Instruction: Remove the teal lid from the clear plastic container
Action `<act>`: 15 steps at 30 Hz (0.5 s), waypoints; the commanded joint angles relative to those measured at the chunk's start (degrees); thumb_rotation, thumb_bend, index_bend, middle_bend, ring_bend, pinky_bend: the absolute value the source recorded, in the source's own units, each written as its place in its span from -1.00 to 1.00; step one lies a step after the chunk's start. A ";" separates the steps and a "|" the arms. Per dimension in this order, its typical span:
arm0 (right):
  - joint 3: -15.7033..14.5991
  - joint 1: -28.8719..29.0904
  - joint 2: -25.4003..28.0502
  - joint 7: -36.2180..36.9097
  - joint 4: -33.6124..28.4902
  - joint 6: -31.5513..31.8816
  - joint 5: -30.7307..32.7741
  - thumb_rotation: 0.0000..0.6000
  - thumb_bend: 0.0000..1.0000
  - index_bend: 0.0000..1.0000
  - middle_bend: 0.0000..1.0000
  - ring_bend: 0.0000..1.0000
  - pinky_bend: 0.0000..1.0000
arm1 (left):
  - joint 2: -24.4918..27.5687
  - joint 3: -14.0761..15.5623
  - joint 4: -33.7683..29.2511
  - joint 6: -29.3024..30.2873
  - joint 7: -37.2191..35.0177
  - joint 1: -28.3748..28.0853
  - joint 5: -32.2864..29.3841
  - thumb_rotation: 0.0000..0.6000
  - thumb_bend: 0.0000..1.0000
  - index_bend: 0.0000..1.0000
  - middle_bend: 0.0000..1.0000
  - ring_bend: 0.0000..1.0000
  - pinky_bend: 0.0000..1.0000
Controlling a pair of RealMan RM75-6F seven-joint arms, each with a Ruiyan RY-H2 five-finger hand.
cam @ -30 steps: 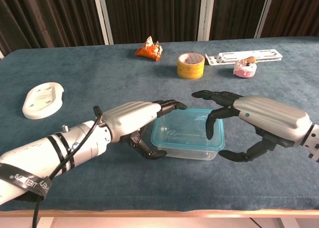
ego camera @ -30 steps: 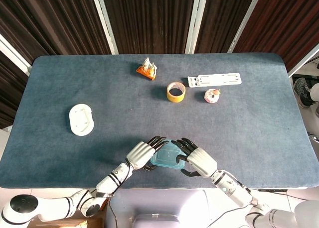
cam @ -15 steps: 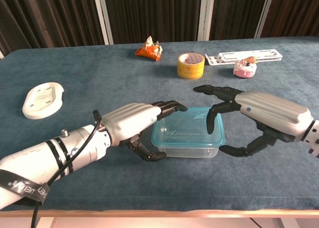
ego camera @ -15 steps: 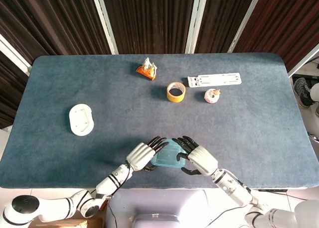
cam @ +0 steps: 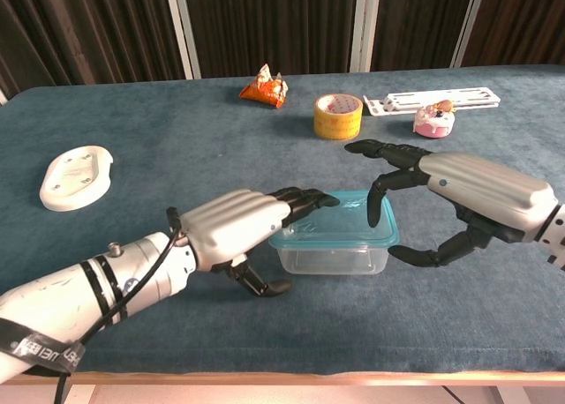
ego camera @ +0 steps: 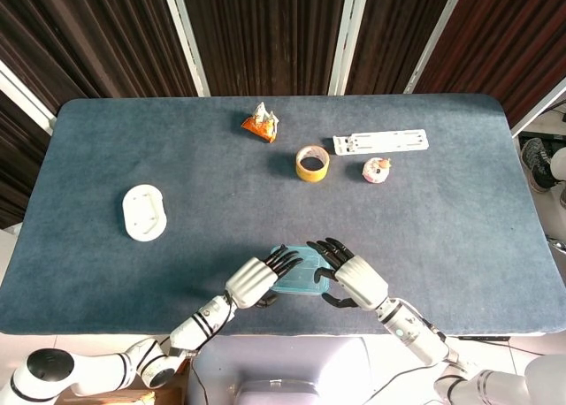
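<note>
The teal lid [cam: 340, 223] is sitting flat on the clear plastic container [cam: 331, 256], near the front edge of the table [cam: 177, 148] and right between my two hands. The tub is looking empty and thin-walled, so I am judging it light and a little flexible, likely to slide on the blue cloth or lift with the lid if only the lid is pulled. The lid looks like soft, smooth plastic that snaps over the rim; I am expecting it to bend before it pops, so a corner or the overhanging lip seems the best place to take hold, with the body pinned from the other side.

My left hand [cam: 234, 228] is lying over the far-left corner, its dark fingertips [cam: 309, 197] resting on or just above the lid top and the thumb hanging below beside the tub wall; I cannot tell whether it is actually pressing. It is not clasping anything. My right hand [cam: 468, 197] is arching wide open around the right end, fingers pointing down toward the lid's far-right corner and the thumb reaching in low toward the wall, apparently not yet touching.

Well apart, at the back of the table, a yellow tape roll [cam: 338, 115], an orange snack packet [cam: 264, 86], a white bracket [cam: 433, 96] and a small pink item [cam: 433, 120] are lying, with a white oval piece [cam: 77, 176] off to the left.
</note>
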 commanded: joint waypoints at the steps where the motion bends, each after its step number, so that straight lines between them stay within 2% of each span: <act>1: -0.01 -0.01 0.16 -0.06 -0.22 0.14 0.03 1.00 -0.12 0.18 -0.82 -1.00 -1.00 | -0.24 0.25 0.39 0.45 -0.01 0.08 0.54 1.00 -0.41 -1.00 0.40 0.07 0.34; 15: -0.31 0.06 0.38 0.07 -0.29 -0.12 0.33 1.00 -0.12 0.18 -0.82 -1.00 -1.00 | -0.79 0.87 1.96 1.64 -0.80 0.70 1.88 1.00 -0.41 -1.00 0.42 0.09 0.35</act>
